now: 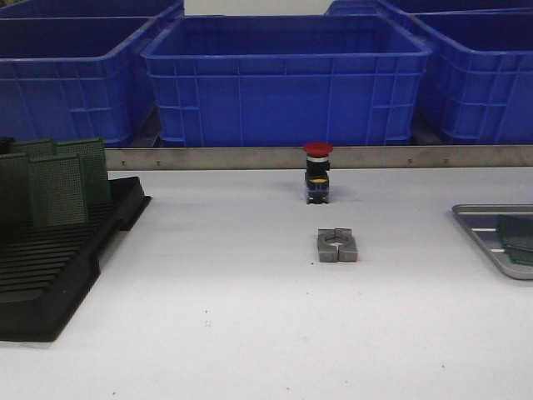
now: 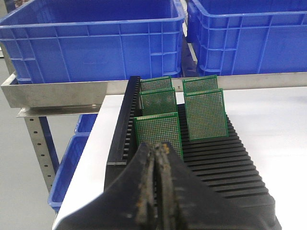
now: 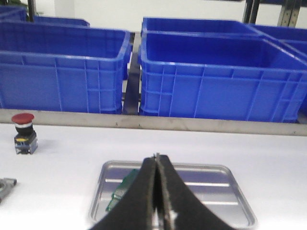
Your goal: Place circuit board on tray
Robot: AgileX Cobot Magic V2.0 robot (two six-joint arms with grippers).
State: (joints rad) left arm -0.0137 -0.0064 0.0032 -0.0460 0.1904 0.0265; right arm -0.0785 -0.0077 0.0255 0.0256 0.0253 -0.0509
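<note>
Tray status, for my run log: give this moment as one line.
left gripper shut, empty, near rack | right gripper shut, empty, short of tray | one circuit board in tray | five boards racked

Blue bins (image 1: 287, 79) behind, red-capped push button (image 1: 317, 172) (upright), grey metal block (image 1: 336, 246), black slotted rack (image 1: 50, 258)

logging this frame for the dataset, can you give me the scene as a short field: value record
tray: silver tray at the table's right edge
board on tray: one green circuit board already lying in it
rack: black slotted rack at left, five boards standing upright in it
middle of table: red-capped push button, grey metal clamp block nearer the robot
left end effector: shut, empty, near the rack
right end effector: shut, empty, short of the tray
</note>
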